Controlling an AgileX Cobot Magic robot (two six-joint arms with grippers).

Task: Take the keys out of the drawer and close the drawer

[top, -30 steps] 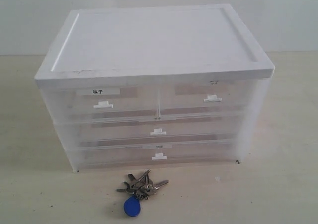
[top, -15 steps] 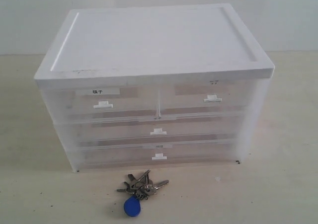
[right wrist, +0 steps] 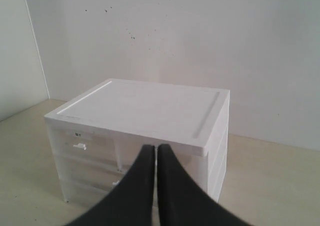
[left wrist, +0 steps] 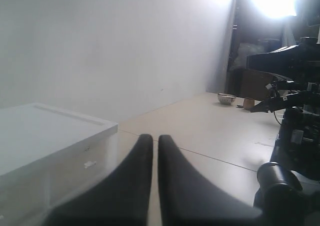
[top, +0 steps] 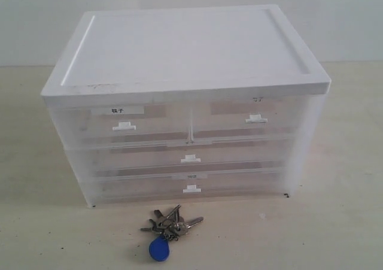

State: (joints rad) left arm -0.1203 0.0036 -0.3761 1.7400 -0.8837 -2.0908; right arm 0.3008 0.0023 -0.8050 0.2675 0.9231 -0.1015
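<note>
The keys (top: 172, 221), a silver bunch with a blue teardrop fob (top: 158, 250), lie on the table just in front of the cabinet. The drawer (top: 245, 121), the top right half-width one with a faint label on brownish tape, sits flush with the cabinet front, its white tab handle (top: 256, 118) showing. Neither gripper appears in the exterior view. My left gripper (left wrist: 155, 138) is shut and empty, off to the side of the cabinet (left wrist: 45, 141). My right gripper (right wrist: 156, 148) is shut and empty, held back from the cabinet (right wrist: 150, 105) and above its front.
The white-topped translucent cabinet (top: 185, 48) also has a top left drawer with a bold black label (top: 118, 110) and two full-width drawers (top: 190, 159) below. The other arm's dark hardware (left wrist: 290, 136) and a small bowl (left wrist: 226, 98) show in the left wrist view.
</note>
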